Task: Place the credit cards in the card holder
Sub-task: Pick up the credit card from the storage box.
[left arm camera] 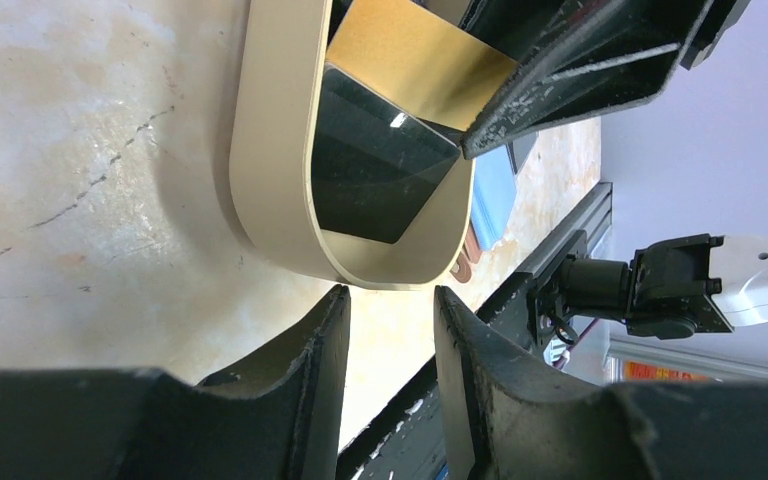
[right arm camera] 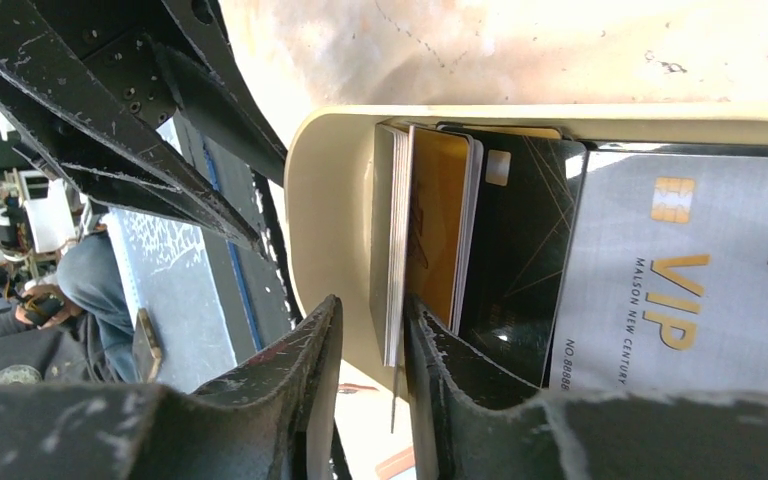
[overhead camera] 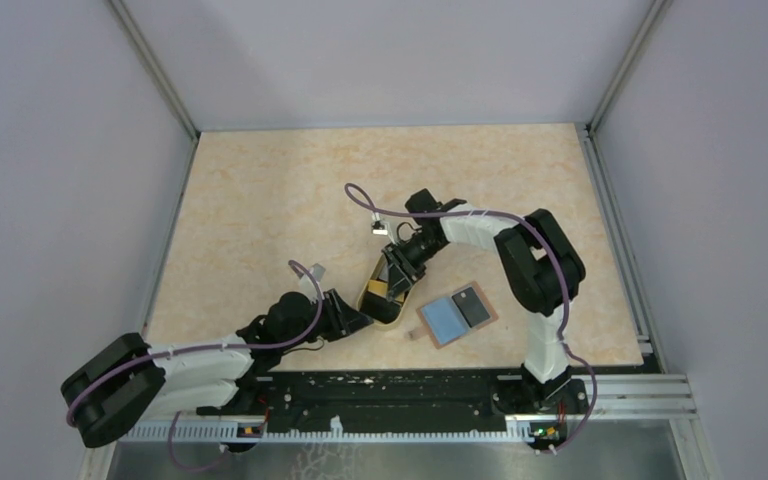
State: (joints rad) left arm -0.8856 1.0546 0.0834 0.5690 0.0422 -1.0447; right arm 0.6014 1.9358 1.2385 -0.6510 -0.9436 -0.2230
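Black-fingered right pincer (right arm camera: 371,305) is narrowly spread astride the upright edge of the credit cards (right arm camera: 430,220), not yet pinching. Best to close squarely on one card, then lift it clear of the dish (right arm camera: 335,180) rim. The left pincer (left arm camera: 390,295), spread and empty, sits at the dish's end. The card holder (overhead camera: 457,316) lies open just beyond the dish, on the counter (overhead camera: 280,200).

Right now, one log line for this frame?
left tool: open, empty, at dish end | right tool: open, astride upright cards in dish | wallet: lies open
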